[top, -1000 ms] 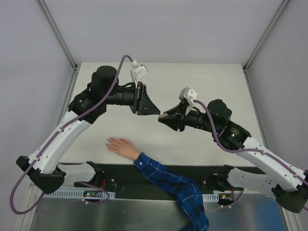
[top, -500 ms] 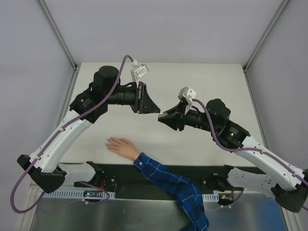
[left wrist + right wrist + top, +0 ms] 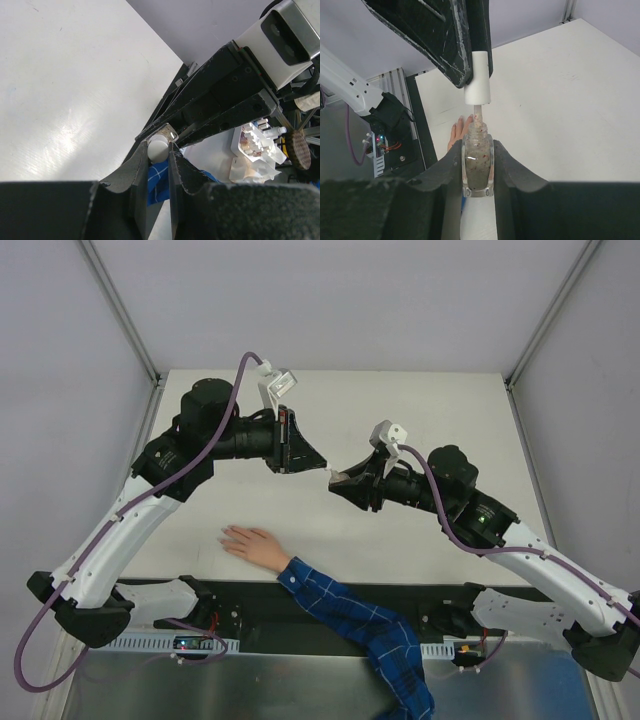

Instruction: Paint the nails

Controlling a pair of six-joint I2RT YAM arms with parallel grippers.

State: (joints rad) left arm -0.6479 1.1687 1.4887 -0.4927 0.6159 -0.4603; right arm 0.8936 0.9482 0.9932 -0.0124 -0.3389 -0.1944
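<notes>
A pale hand (image 3: 252, 543) with a blue plaid sleeve (image 3: 355, 625) lies flat near the table's front edge. Its nails (image 3: 225, 537) are tiny; some show in the right wrist view (image 3: 461, 119). My right gripper (image 3: 338, 480) is shut on a small clear nail polish bottle (image 3: 478, 165), held in the air above the table. My left gripper (image 3: 322, 466) is shut on the bottle's white cap (image 3: 479, 77), pulled just off the neck, with the brush stem (image 3: 477, 116) still in the bottle. The cap also shows in the left wrist view (image 3: 158, 148). Both grippers meet well above and behind the hand.
The white table (image 3: 400, 410) is bordered by grey walls and metal frame posts. A black strip (image 3: 300, 600) runs along the front edge, with the arm bases on it. A white plastic piece (image 3: 255, 150) lies beyond the table.
My left gripper has drawn back a little with the cap, pulling it off the bottle's neck. The right gripper and the hand have stayed almost still.
</notes>
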